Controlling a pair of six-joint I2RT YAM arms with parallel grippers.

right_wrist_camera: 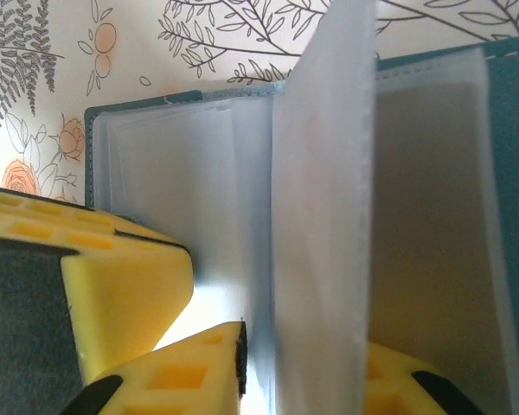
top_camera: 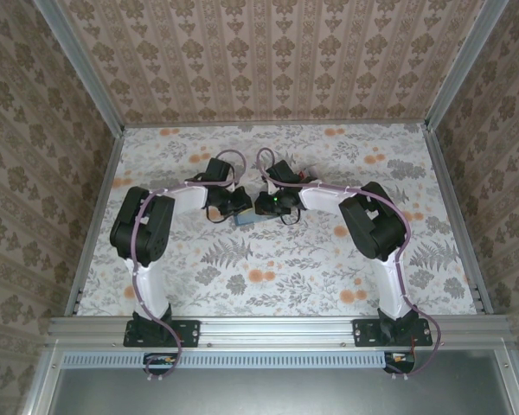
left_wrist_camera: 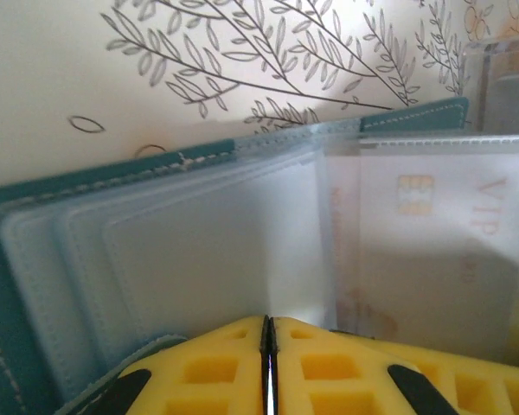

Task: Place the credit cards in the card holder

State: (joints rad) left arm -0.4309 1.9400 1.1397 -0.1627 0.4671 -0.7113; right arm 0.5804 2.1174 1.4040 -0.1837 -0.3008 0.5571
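Top external view: the teal, stitched card holder (top_camera: 249, 221) lies open mid-bench (top_camera: 268, 285), with the left hand (top_camera: 240, 201) at its 9 o'clock and the right hand (top_camera: 261, 205) at 3, both arms bent inward. The left hand's yellow waffle pads (left_wrist_camera: 355, 346) sit almost together. The right hand's stand narrowly apart around an upright clear sleeve (right_wrist_camera: 320, 242). A pale card (left_wrist_camera: 432, 251) sits in another sleeve.

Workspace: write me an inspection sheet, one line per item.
Surface: floral-print tabletop.
Job's things: teal card holder lying open, clear sleeves fanned; a VIP card sits in one sleeve.
Clutter: a translucent item beyond the holder, blurred.
Grippers: left gripper nearly shut at the holder's near edge; right gripper jaws apart, a sleeve upright between them.
Cables: purple cables follow the arms.
Surroundings: wallpapered walls, aluminium frame.
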